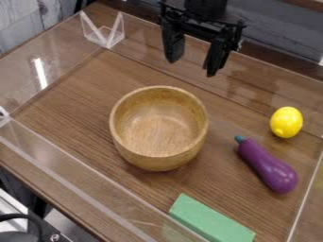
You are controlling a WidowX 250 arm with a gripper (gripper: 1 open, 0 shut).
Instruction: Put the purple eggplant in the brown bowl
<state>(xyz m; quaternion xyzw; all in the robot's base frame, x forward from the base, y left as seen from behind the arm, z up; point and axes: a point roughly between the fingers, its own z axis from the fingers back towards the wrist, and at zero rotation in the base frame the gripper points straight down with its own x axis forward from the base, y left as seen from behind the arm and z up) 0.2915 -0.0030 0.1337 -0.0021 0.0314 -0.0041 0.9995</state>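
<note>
Nearest the viewer, well below and slightly right of the tool, a flat green block (pixel 211 221) is lying by the front edge of the wooden table (pixel 76 109); it is playing no part in the task.

Next back, below and to the right of the tool, the purple eggplant (pixel 266 165) is resting on its side, stem tip angling up and left, well apart from the fingers and untouched.

Roughly level with it, below and left of the tool, the brown bowl (pixel 159 127) is sitting upright and empty, near the eggplant but not touching it.

Further back, right of the tool and lower, a round yellow lemon (pixel 286 122) is sitting just beyond the eggplant's stem end, apart from it.

Farthest back, the gripper (pixel 195 52) is hanging above the table with its dark fingers (pixel 214 59) pointing down, spread wide and holding nothing. To its left a clear plastic stand (pixel 102 30) is standing near the rear edge.

Risks, as judged:
- The eggplant is glossy and rounded; a closure off its middle is likely to squeeze it sideways or roll it.
- Descending too near the stem end is risking a nudge to the lemon.
- A low carry is risking a strike on the bowl's thick wall, shifting the bowl.
</note>
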